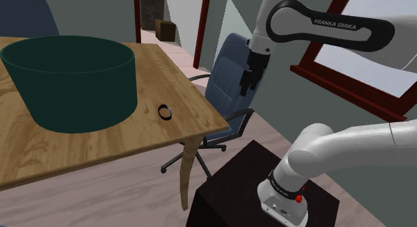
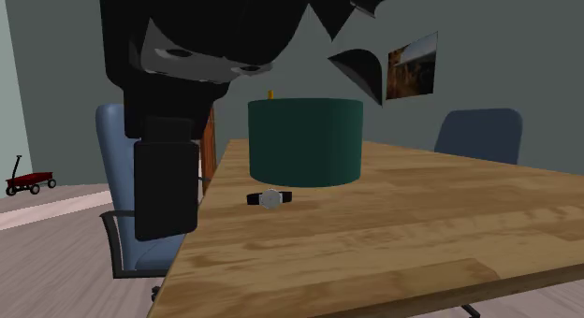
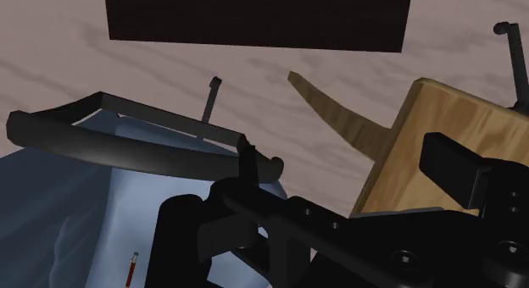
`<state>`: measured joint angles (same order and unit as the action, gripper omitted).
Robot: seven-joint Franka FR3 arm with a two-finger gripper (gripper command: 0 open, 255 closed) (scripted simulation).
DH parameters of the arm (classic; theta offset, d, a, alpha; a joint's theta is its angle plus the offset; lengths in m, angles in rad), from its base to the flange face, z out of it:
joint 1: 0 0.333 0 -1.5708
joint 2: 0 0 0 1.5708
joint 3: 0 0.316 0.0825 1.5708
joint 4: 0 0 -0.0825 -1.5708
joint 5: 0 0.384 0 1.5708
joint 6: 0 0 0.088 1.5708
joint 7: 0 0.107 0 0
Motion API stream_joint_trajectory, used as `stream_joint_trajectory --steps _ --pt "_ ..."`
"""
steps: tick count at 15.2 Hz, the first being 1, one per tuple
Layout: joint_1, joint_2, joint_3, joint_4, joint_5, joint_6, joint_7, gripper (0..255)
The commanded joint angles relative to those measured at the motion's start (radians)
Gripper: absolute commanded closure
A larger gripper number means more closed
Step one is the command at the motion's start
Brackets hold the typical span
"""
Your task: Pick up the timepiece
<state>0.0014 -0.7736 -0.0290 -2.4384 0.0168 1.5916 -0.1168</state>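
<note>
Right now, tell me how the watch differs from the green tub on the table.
The watch is tiny and lies low; the green tub is far bigger and stands tall. The watch is black with a pale face; the tub is plain dark green. Both rest on the wooden table, apart from each other.

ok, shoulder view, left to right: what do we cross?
dark green tub → watch → gripper → red-framed window. The blue chair overlaps the gripper, so it is left out.
</note>
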Motion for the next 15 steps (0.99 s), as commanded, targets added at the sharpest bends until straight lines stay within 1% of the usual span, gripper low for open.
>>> stream_joint_trajectory --steps 1,8,15 --pt "0.0 0.0 0.0 0.0 0.0 0.0 0.0 0" --pt "0.061 0.164 0.114 0.08 0.08 0.111 0.107 0" --pt "0.103 0.356 0.221 0.212 0.115 0.202 0.21 0"
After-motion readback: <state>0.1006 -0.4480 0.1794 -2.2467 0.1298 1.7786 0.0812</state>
